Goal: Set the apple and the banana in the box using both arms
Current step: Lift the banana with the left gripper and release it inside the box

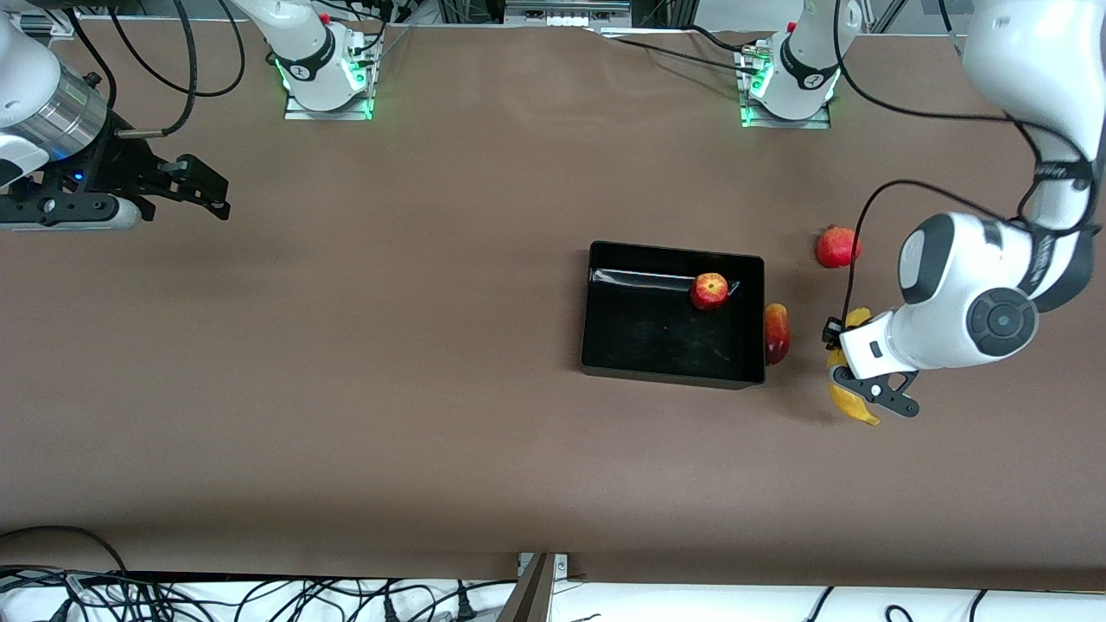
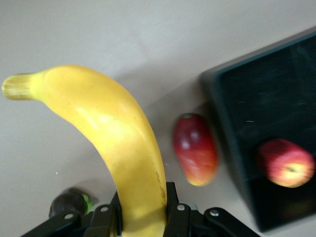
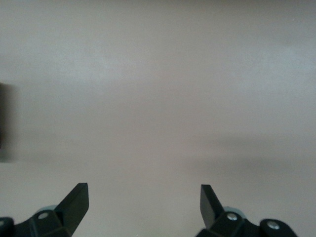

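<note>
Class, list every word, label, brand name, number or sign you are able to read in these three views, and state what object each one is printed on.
None can be read.
The banana, held in the left gripper, carries no sticker or print.
The apple and the box show no label.
The right gripper, open over bare table, shows no marking.
Small dark marks on the arm bases are too small to read.

mango-like fruit (image 1: pixel 777 333) touches the box (image 1: pixel 605 345) wall, between it and the banana (image 1: pixel 851 406).
</note>
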You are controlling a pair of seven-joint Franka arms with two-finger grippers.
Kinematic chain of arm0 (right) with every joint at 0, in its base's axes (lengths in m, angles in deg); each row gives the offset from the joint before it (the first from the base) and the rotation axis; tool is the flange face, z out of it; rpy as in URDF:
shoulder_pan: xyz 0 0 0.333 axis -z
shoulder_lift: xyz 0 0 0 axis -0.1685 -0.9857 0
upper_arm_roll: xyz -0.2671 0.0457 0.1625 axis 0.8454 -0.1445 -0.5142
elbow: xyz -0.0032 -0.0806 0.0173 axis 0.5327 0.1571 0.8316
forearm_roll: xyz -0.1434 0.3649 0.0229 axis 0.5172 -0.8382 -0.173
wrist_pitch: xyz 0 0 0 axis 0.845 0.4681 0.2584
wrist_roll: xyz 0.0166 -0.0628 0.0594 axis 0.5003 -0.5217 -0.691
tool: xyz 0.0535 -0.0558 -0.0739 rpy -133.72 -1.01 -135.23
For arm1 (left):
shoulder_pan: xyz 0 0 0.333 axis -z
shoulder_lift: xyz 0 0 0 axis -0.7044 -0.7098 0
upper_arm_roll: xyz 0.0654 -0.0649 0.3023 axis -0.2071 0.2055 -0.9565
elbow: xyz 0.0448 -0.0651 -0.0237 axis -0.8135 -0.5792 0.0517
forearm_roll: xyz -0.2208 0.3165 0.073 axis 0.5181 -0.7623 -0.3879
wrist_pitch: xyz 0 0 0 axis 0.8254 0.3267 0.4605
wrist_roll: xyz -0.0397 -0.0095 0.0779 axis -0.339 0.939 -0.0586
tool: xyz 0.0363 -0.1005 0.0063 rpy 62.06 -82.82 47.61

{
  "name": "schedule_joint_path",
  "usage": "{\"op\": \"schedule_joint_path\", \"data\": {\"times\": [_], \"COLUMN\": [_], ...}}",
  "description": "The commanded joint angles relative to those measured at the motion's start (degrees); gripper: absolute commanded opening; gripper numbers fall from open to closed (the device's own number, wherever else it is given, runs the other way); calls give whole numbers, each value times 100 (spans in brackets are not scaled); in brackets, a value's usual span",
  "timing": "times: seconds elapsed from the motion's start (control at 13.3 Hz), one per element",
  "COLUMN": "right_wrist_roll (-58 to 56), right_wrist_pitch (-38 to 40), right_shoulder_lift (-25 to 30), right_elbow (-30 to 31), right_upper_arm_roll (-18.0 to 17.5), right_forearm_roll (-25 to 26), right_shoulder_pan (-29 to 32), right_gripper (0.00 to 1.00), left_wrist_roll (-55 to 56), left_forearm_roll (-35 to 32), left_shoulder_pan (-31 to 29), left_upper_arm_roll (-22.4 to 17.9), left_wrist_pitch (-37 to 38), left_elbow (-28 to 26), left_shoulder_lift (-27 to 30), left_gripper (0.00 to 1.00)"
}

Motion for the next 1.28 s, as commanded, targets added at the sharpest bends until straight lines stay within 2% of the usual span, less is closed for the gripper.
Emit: {"op": "schedule_joint_path", "data": {"times": [0.0, 0.15, 0.38, 0.6, 0.83, 0.9, 0.98, 1.05, 1.2], "right_wrist_roll": [20, 11, 20, 11, 20, 20, 20, 11, 20], "right_wrist_pitch": [22, 22, 22, 22, 22, 22, 22, 22, 22], "right_shoulder_lift": [-22, -22, -22, -22, -22, -22, -22, -22, -30], "right_elbow": [-91, -91, -91, -91, -91, -91, -91, -91, -91], "right_upper_arm_roll": [-42, -42, -42, -42, -42, -42, -42, -42, -42], "right_forearm_roll": [6, 6, 6, 6, 6, 6, 6, 6, 6], "right_shoulder_pan": [29, 37, 29, 29, 29, 29, 29, 29, 29], "right_gripper": [100, 100, 100, 100, 100, 100, 100, 100, 100], "left_wrist_roll": [818, 1899, 3149, 3555, 3600, 3687, 3714, 3723, 3889], "left_forearm_roll": [323, 359, 298, 289, 289, 289, 289, 289, 306], "left_shoulder_pan": [557, 882, 1603, 1904, 1895, 1947, 1965, 1913, 1825], "left_upper_arm_roll": [207, 540, 604, 587, 578, 578, 578, 586, 569], "left_wrist_pitch": [497, 454, -204, -1099, -1821, -1884, -1911, -1893, -1788], "left_elbow": [392, 313, -82, -775, -953, -944, -944, -910, -830], "left_shoulder_lift": [-99, -143, -301, -381, -748, -889, -943, -917, -707], "left_gripper": [0, 0, 0, 0, 0, 26, 75, 100, 100]}}
